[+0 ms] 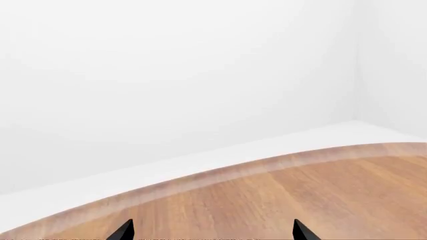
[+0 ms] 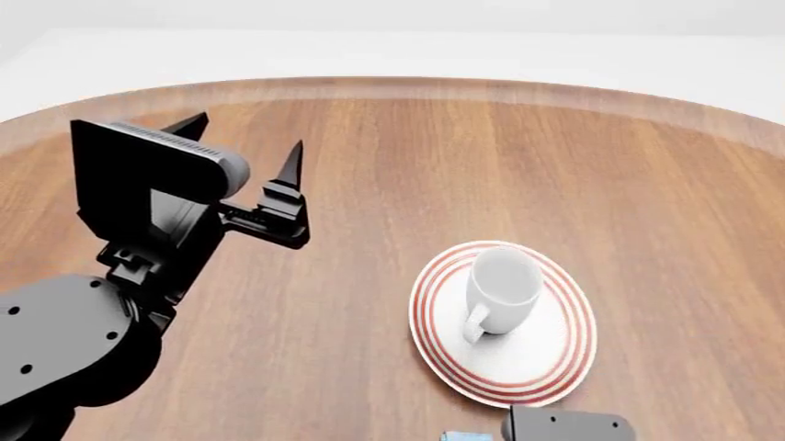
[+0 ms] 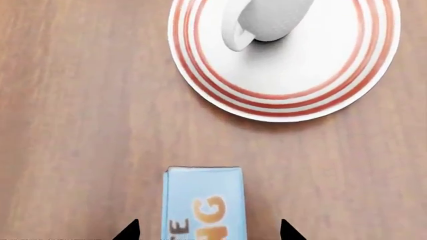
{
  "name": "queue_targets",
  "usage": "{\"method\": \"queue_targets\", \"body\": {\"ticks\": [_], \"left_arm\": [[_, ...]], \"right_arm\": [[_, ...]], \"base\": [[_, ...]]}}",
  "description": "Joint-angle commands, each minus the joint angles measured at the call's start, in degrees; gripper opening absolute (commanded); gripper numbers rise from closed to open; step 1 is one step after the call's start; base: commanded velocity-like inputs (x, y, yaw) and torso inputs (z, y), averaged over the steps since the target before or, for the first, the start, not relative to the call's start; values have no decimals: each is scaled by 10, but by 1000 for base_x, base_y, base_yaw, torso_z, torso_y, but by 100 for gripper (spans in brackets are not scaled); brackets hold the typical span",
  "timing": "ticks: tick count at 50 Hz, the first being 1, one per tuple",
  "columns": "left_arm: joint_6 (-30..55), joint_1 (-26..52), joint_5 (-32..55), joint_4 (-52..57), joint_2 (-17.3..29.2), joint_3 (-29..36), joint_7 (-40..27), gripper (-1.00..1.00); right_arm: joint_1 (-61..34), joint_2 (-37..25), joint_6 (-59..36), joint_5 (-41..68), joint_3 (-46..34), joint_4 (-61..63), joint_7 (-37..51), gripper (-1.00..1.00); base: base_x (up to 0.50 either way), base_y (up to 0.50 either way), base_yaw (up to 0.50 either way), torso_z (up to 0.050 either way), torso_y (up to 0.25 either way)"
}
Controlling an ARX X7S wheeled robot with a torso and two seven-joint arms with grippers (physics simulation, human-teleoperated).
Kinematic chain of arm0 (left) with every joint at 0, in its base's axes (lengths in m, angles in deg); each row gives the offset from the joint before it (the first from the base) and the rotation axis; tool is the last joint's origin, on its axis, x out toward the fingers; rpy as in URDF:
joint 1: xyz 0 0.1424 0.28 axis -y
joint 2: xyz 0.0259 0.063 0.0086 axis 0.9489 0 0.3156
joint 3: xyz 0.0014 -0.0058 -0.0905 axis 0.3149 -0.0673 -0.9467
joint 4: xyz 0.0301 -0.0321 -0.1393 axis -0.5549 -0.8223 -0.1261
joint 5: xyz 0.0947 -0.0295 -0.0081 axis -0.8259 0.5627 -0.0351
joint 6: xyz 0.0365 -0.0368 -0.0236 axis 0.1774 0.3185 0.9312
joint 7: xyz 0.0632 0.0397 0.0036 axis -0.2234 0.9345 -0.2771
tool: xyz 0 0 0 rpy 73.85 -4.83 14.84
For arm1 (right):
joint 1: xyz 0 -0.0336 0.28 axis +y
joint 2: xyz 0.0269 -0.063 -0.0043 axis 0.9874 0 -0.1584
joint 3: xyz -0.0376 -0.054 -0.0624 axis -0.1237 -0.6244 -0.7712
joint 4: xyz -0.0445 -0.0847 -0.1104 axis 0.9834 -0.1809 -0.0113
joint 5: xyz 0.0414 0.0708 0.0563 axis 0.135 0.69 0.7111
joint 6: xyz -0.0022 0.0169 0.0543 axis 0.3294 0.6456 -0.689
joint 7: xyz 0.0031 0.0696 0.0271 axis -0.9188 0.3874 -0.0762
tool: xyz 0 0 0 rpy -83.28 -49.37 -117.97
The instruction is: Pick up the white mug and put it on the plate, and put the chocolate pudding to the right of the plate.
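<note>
With the glossy white ceramic mug (image 2: pixel 506 287) already upright on the red-ringed round white plate (image 2: pixel 554 367), the right end effector (image 3: pixel 208 231), tips spread, straddles the light, stiff, blue-topped chocolate pudding carton (image 3: pixel 203 200) just near of that plate, its flat long sides offering the grip.

A round wooden table (image 2: pixel 405 165) fills most of the scene — warm brown grain running in long streaks, with a paler band along its curved edge. Past that edge lies a plain white floor (image 2: pixel 405 50). Beyond stand bare white walls (image 1: pixel 173 65), meeting in a faint vertical corner (image 1: pixel 355 60) — all evenly, softly lit, with only mild shadows on the wood.
</note>
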Motion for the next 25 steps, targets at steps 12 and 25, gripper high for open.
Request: {"method": "queue_targets", "body": {"ticks": [12,25], "left_arm": [[8,-3,-8,-2,-12,-14,12,100],[8,-7,-12,-7,-13,-14,12,100]], "right_arm": [[13,22,-14,-25,3,-27,-30,100],[16,23,-16,-32,0,-46,-51,100]], "base": [[0,0,0,0,0],[0,0,0,0,0]]}}
